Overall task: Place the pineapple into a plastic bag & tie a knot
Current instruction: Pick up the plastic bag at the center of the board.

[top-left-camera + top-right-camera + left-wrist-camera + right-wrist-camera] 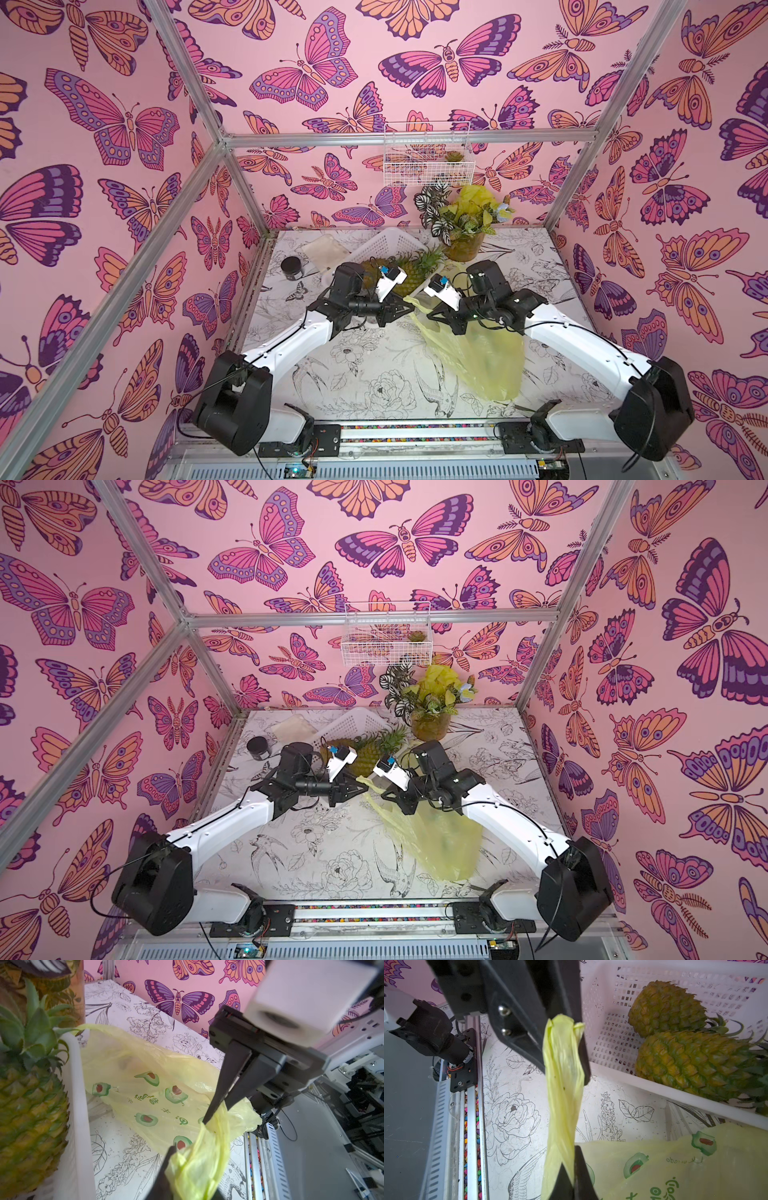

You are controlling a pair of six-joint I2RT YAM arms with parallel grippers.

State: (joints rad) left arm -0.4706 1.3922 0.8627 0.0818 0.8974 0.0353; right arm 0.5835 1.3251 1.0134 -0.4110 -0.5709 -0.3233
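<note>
The yellow-green plastic bag [478, 361] with avocado prints lies flat on the table, its mouth towards the basket. One twisted handle [562, 1088] stretches between both grippers. My left gripper [191, 1167] is shut on that handle's bunched end, seen in a top view [410, 308]. My right gripper [571, 1157] is shut on the same handle near the bag body, close beside the left one [429, 317]. A pineapple [695, 1064] lies on its side in the white basket [612, 1032], a second pineapple [664, 1007] behind it. No knot is in view.
The basket [386, 245] sits tilted just behind both grippers. A potted plant in yellow wrapping [463, 232] stands at the back right under a wire wall basket [428, 153]. A black jar [292, 266] and a pale flat pouch [326, 249] lie back left.
</note>
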